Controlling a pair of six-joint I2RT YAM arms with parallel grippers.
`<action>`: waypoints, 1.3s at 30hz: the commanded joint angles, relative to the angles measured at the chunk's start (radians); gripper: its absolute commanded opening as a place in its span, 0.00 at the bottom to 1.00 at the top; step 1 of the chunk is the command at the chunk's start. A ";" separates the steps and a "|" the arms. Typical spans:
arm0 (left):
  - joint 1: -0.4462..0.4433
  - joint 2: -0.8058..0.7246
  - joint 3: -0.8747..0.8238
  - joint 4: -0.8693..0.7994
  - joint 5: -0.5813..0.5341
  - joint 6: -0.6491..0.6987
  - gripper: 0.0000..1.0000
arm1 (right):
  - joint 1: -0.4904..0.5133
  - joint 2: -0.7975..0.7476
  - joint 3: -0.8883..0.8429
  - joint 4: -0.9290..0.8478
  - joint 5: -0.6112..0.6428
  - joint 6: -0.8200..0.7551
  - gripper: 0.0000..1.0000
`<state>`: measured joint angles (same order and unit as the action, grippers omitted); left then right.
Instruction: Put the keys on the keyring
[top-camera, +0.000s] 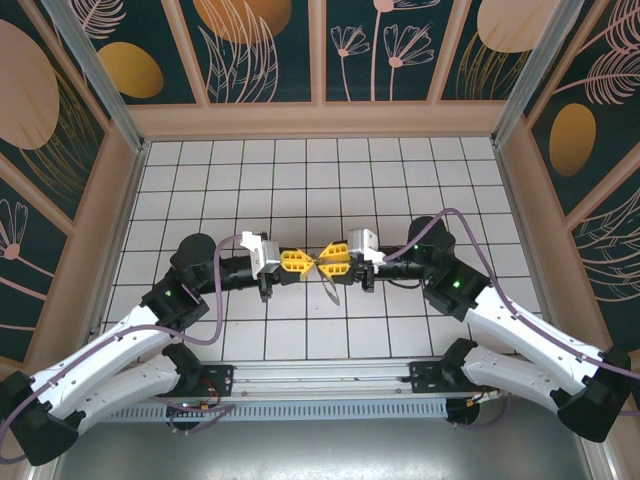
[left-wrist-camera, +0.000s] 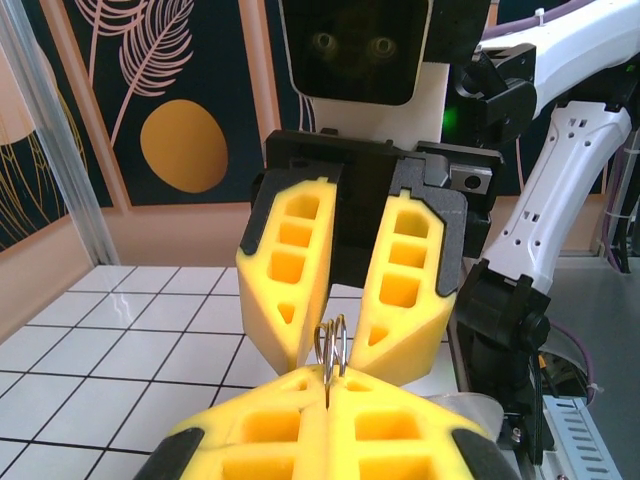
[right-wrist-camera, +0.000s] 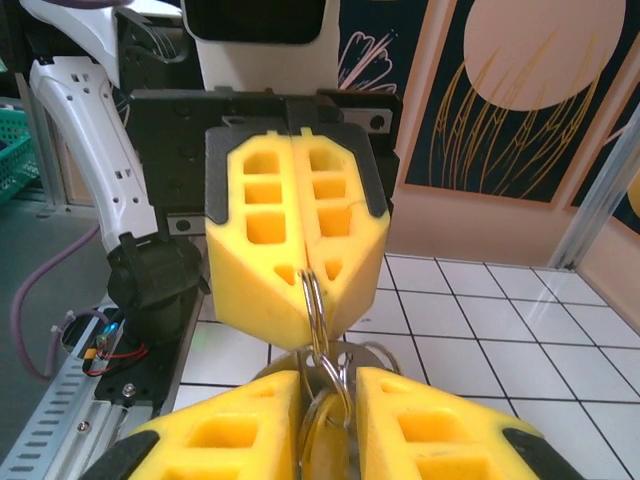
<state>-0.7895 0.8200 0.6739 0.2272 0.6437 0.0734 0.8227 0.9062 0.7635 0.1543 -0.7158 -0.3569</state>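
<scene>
Left gripper (top-camera: 305, 263) clamped the thin silver wire keyring (right-wrist-camera: 311, 300), steadying it for threading. Right gripper (top-camera: 328, 263) straddled it from the right; grip undeterminable.

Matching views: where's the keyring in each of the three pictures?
Top external: keyring at centre, between left gripper and right gripper.
Left wrist: keyring low centre, sticking up from the shut left gripper.
Right wrist: keyring at centre, reaching from the left gripper into the open right gripper.
Shared landmark: the shut yellow left gripper clamping it.
</scene>
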 joint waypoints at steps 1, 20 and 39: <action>-0.004 0.001 0.016 0.024 0.022 0.000 0.00 | -0.007 -0.011 -0.010 0.094 -0.042 0.022 0.21; -0.003 0.036 0.038 0.021 0.039 -0.011 0.00 | -0.023 0.030 -0.034 0.078 -0.027 -0.009 0.17; -0.003 0.030 0.040 0.022 0.031 -0.017 0.00 | -0.069 0.010 -0.086 0.151 -0.070 0.035 0.00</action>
<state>-0.7864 0.8684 0.6811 0.1982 0.6422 0.0731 0.7689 0.9237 0.6884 0.2737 -0.7918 -0.3275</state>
